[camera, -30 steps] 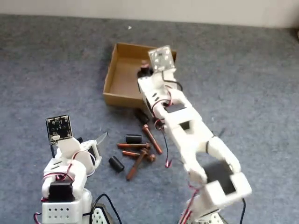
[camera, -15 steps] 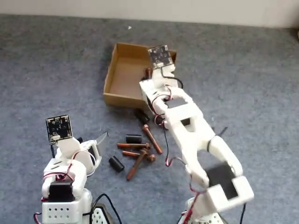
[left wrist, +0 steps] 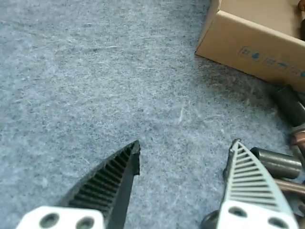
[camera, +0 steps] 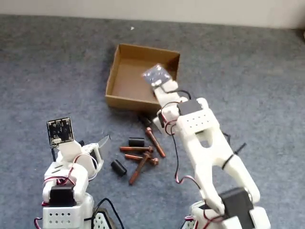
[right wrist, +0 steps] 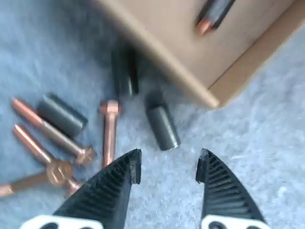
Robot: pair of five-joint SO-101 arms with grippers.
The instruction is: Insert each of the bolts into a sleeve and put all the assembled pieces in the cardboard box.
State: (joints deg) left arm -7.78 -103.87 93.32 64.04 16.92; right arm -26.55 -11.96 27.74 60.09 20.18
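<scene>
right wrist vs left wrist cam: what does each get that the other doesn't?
Right wrist: the inside of the cardboard box with a sleeved bolt in it, and loose bolts at full length.
Left wrist: the box's outer wall with blue marks, and a wide stretch of bare carpet.
Both: the box, with loose sleeves and bolts beside it.

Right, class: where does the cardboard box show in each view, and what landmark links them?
High view: cardboard box upper middle, beyond the loose bolts.
Left wrist view: its outer wall past the left end effector, near the bolts.
Right wrist view: its corner beyond the right end effector.
Shared landmark: the bolts lying before its near wall.
</scene>
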